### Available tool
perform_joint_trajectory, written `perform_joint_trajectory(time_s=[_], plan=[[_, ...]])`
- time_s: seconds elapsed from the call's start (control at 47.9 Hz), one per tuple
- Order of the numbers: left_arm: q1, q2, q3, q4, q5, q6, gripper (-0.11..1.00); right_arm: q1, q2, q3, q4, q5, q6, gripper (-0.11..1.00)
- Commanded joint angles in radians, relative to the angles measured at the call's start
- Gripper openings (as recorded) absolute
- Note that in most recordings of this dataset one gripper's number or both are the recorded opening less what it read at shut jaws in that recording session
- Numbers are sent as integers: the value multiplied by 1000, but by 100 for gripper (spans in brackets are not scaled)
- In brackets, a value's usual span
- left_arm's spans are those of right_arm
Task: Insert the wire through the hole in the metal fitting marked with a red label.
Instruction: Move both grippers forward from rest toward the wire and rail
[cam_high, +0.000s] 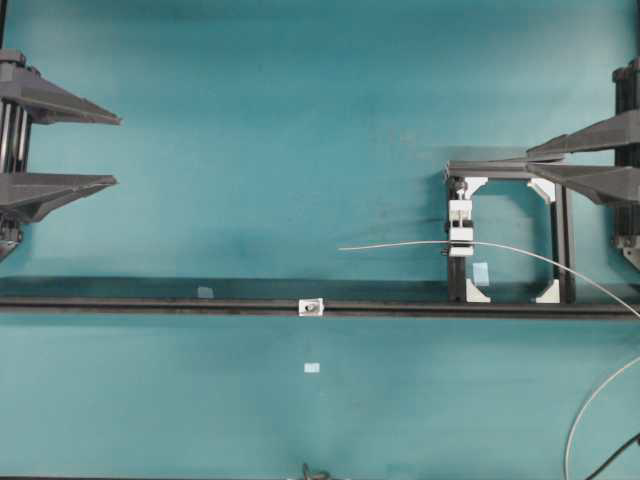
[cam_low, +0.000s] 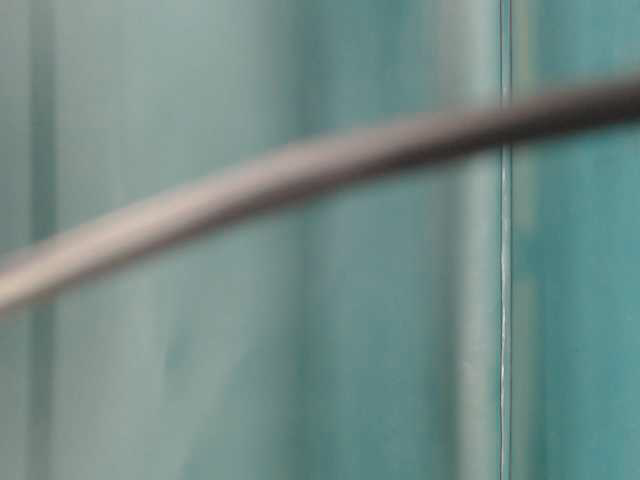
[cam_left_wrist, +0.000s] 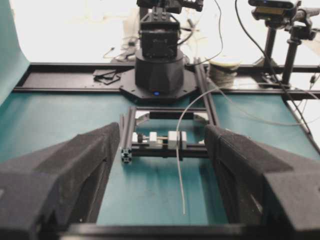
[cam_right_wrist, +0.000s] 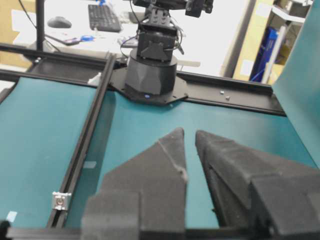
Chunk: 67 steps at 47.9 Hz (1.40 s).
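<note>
Two pincers are seen parked at opposite edges of the teal worktop (cam_high: 250, 150), nothing held in either. The left pincer (cam_high: 115, 150) is partly open, its dark fingers (cam_left_wrist: 75, 165) apart. The right pincer (cam_high: 535, 160) is nearly closed, only a narrow gap left between its fingers (cam_right_wrist: 165, 165), with nothing between them. The wire (cam_high: 400, 245) is held in the white clamp block (cam_high: 460, 225) inside the black frame (cam_high: 565, 240), its free end stretched out to the left over the worktop, while the rest is curved away to the right edge. The metal fitting (cam_high: 312, 306) is seated on the dark rail (cam_high: 150, 305), well apart from the wire's tip, with the hole (cam_high: 313, 306) seen as a dark spot at its middle. Up close in the table-level view, only a blurred strand is made out.
</note>
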Motion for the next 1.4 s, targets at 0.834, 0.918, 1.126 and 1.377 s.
perform_joint_trajectory(time_s=[0.834,0.918,1.126,1.377], plan=[[14,156,38,-29,-54,12,58,-51,202,-38,23,-26,138,42],[20,158,48,-31,-58,14,59,-51,221,-38,23,-26,141,42],[26,173,71,-34,-60,8,59,-51,281,-44,23,-26,184,42],[46,249,66,-37,-60,-3,61,-49,362,-61,23,-21,215,43]])
